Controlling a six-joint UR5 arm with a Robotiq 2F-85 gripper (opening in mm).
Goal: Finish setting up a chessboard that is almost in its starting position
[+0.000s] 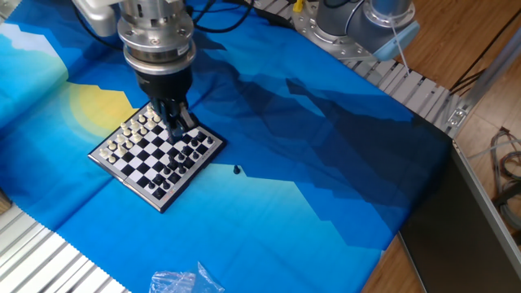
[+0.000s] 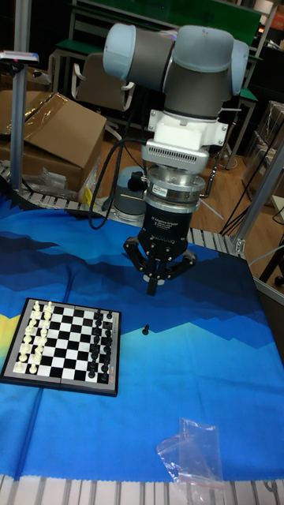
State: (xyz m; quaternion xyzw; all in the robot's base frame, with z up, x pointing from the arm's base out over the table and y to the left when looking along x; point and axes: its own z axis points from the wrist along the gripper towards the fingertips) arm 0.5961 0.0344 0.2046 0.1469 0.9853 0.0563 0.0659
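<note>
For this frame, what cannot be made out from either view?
- Gripper contents: fingers look closed in both views; anything between them is too small to see.
- Chessboard far corner: fixed view, hidden by the gripper.
- Back-rank piece types: too tiny in both views.
- Lone black piece type: too small.
</note>
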